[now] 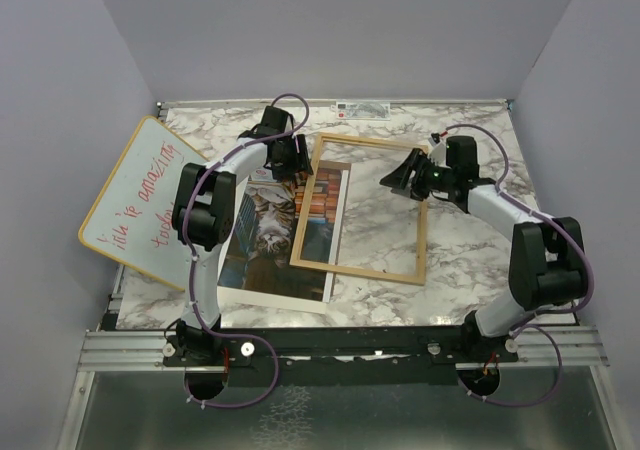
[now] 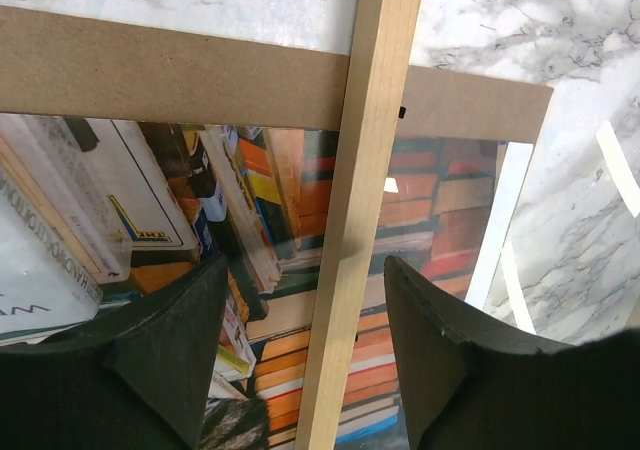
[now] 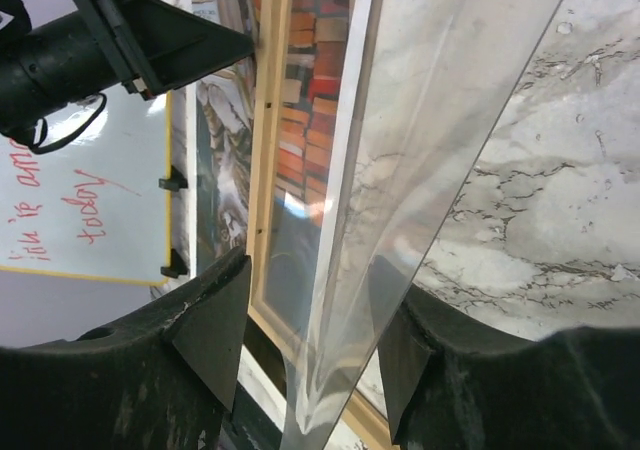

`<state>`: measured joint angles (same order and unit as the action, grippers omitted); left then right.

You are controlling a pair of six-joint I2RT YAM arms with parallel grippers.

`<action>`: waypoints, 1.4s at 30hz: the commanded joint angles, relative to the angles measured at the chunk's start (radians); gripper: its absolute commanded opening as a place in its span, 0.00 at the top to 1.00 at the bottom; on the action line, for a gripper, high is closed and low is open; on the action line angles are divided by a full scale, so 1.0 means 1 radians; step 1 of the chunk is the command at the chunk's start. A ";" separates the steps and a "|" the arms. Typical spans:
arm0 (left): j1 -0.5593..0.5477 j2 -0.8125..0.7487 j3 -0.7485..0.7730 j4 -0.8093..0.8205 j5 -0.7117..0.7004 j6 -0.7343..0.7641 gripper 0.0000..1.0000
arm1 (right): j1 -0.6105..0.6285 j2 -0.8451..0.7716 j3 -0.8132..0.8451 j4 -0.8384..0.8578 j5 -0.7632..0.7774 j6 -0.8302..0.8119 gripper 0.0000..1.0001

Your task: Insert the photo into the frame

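A round-cornered whiteboard (image 1: 140,205) with red handwriting lies at the far left. The left fingers (image 2: 170,350) hang wide open and hold nothing, straddling one rail of the thin light-wood rectangular frame (image 2: 365,150). The white-bordered paper photo (image 1: 265,240) of a tabby cat among books lies face up on the marble table (image 1: 470,260). A brown fibreboard backing sheet (image 2: 170,70) shows past one of its edges. The frame holds nothing yet. It lies askew over the photo's right strip, and marble shows through the rest of its opening. The right fingers (image 3: 200,330) are spread wide around an edge of the clear pane (image 3: 440,170), not pinching it. The step looks like handling the clear pane: close the right fingers on its raised edge.
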<state>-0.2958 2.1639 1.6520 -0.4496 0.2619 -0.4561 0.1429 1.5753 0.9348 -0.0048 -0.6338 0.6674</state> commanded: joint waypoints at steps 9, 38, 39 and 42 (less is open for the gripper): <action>0.003 0.029 0.008 0.023 0.014 -0.004 0.41 | 0.006 0.051 -0.009 0.047 -0.004 0.048 0.91; 0.005 0.045 0.039 0.010 -0.084 -0.022 0.69 | 0.012 -0.106 0.001 0.311 -0.204 0.150 0.99; 0.004 0.045 0.038 0.007 -0.096 -0.022 0.69 | 0.014 -0.103 0.003 0.319 -0.214 0.150 0.99; 0.004 0.036 0.033 0.001 -0.131 -0.017 0.67 | 0.022 -0.094 0.006 0.352 -0.242 0.165 0.99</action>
<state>-0.2958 2.1864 1.6764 -0.4362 0.1951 -0.4740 0.1509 1.4643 0.9077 0.2623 -0.8043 0.8124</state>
